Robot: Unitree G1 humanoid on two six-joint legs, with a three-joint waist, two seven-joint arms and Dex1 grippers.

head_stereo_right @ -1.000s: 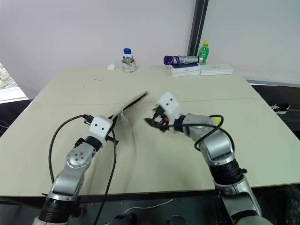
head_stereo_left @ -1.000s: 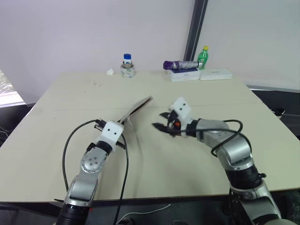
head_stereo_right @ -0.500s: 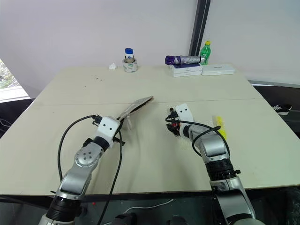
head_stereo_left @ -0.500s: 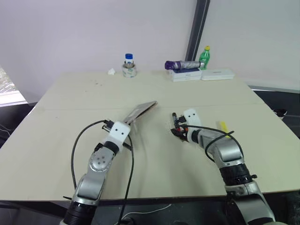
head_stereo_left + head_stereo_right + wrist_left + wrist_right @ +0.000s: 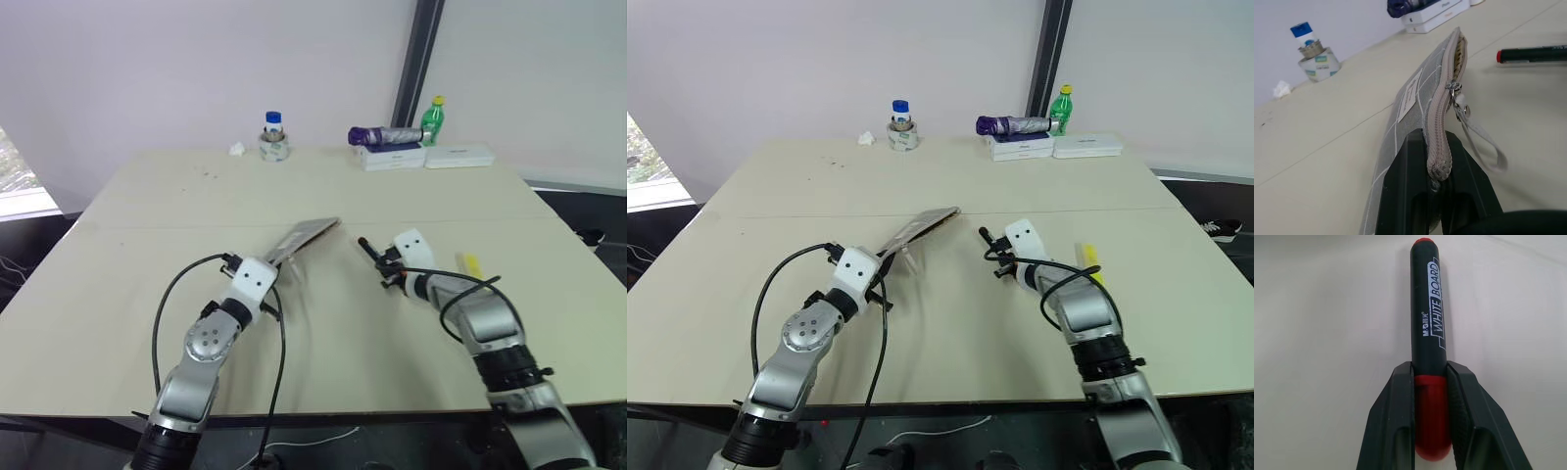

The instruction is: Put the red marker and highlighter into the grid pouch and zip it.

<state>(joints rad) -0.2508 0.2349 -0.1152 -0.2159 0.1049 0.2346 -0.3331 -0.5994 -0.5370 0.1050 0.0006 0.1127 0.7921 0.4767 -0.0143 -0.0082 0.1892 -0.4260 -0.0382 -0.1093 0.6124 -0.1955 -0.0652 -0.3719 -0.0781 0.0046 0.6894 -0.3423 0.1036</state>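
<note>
**Two tools engaged: pouch in left, marker in right**

Two tools are seen above the pale beige worktop (image 5: 137,255). The flat grey fabric grid pouch with thin white lines (image 5: 1422,105) is clamped at one end by the left tool (image 5: 1436,172), its fingers shut tight on the zipper edge; the pouch is held edge-up, raised off the worktop and angled away from the arm. A white label is visible on its side, and the zipper pull with its cord hangs from the upper edge. The far end of the zipper is seen gaping slightly.

The slim red marker with a black barrel printed "WHITE BOARD" (image 5: 1428,323) is gripped by the right tool (image 5: 1431,431), fingers closed narrowly on its red end, the black part pointing forward, just above the worktop.

The short bright yellow highlighter (image 5: 471,264) lies on the worktop beside the right arm, apart from both tools.

At the far edge, a small jar with a blue lid (image 5: 273,137), white boxes (image 5: 426,157) and a green bottle (image 5: 432,117) are noted.
</note>
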